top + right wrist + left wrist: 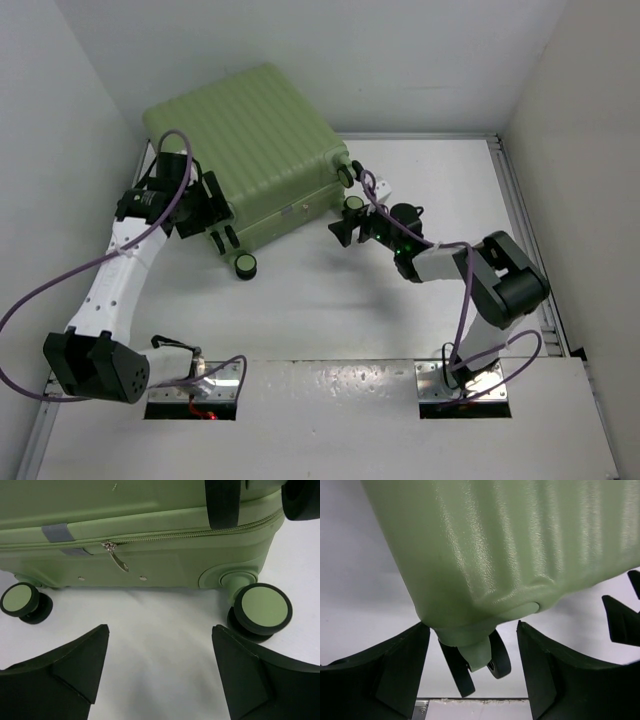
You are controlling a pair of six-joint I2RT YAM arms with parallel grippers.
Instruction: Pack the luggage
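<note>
The luggage (260, 140) is a light green ribbed hard-shell suitcase lying shut and flat at the back left of the table. My left gripper (212, 212) stands open at its front left corner. In the left wrist view one black wheel (495, 660) hangs between the left gripper's (473, 625) fingers, with a gap on each side. My right gripper (342, 220) is open just off the front right side, with only bare table between its fingertips. The right wrist view shows my right gripper (160, 627) facing the luggage's (150, 510) closed zipper, its pull (116, 557) and two wheels (262, 607) (20, 600).
White walls close in the table on the left, back and right. A metal rail (515, 220) runs along the right side. A loose-looking wheel (245, 265) of the suitcase sticks out toward the table's middle. Purple cables loop from both arms.
</note>
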